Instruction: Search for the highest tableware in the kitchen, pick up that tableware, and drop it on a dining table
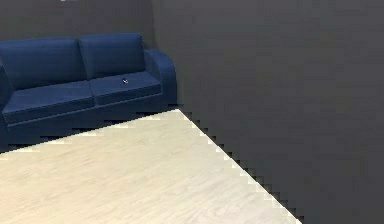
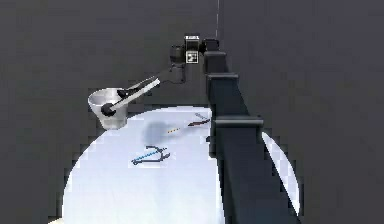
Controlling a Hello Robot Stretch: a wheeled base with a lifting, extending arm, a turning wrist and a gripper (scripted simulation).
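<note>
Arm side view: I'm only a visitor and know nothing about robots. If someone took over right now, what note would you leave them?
Gripper: its fingers reach to a pale bowl-like dish at the far edge of the round white table. I cannot tell whether it holds the dish or the dish stands on the table.
Also on the table: a blue scissors-like thing and a small thin item beside the arm.
Ahead of the robot: a blue sofa.
Done: the dish is at the table.
Left: make sure it rests there, free of the gripper.
</note>
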